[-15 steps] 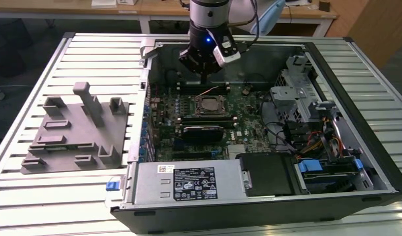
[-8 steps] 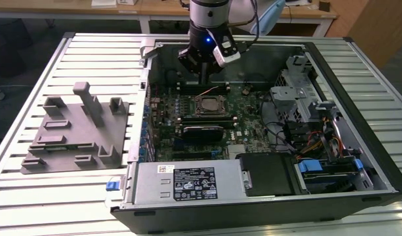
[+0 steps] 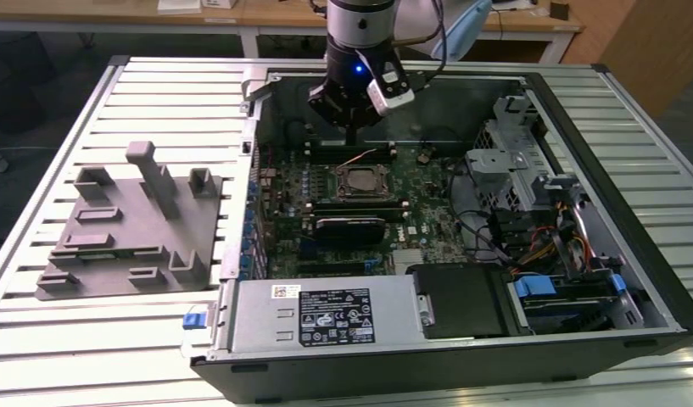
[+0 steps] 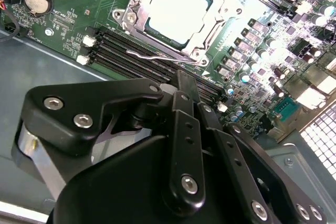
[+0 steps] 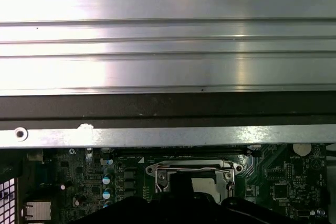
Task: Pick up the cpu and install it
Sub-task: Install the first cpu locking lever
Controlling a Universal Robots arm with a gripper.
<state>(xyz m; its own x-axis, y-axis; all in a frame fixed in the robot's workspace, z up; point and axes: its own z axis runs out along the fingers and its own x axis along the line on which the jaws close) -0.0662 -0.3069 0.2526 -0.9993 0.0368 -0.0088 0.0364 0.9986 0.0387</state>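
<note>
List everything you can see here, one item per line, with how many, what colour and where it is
cpu: one, pale silver, seated in the socket on the motherboard
socket frame: one, metal, around the cpu
motherboard: one, green, inside the open case
computer case: one, black and grey, lying open on the table
power supply: one, grey, near edge of the case
fixture: one, grey, on the table at the exterior view's left
table: one, ribbed silver metal
arm: one, silver and black, above the case
tool: one, black, above the motherboard beside the socket
</note>
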